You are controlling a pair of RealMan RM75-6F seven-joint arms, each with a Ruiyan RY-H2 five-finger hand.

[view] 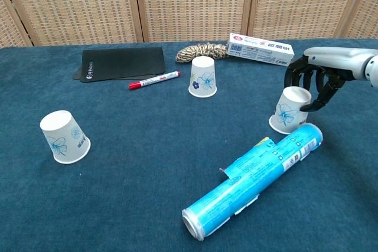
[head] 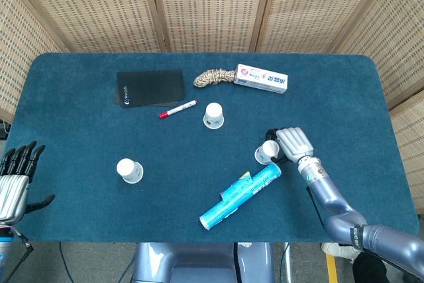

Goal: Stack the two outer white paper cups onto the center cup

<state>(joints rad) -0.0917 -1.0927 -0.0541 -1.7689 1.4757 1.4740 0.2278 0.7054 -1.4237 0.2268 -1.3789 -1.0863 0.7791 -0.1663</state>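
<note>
On the right half of the blue table [head: 79,97], the right hand [head: 291,142] has its dark fingers [view: 301,75] curled round the upturned base of the right-hand cup [view: 289,109]; thumb near side, fingers far side. Whether they press the cup or only cage it, I cannot tell. Cup stands inverted, rim on the cloth, perhaps slightly tipped.

Center cup [head: 213,115] lies up-left of that hand, farther from the robot, also inverted, near the red marker [head: 177,109]. Left cup [head: 129,170] sits well apart, nearer the left hand [head: 14,175], which hovers at the table's near-left edge, fingers spread, holding nothing.

Blue tube [view: 255,179] lies just near-side of the gripped cup, long axis running near-left to far-right; likely touching its rim. Lift probably needs to clear straight up first, then travel far-left.
</note>
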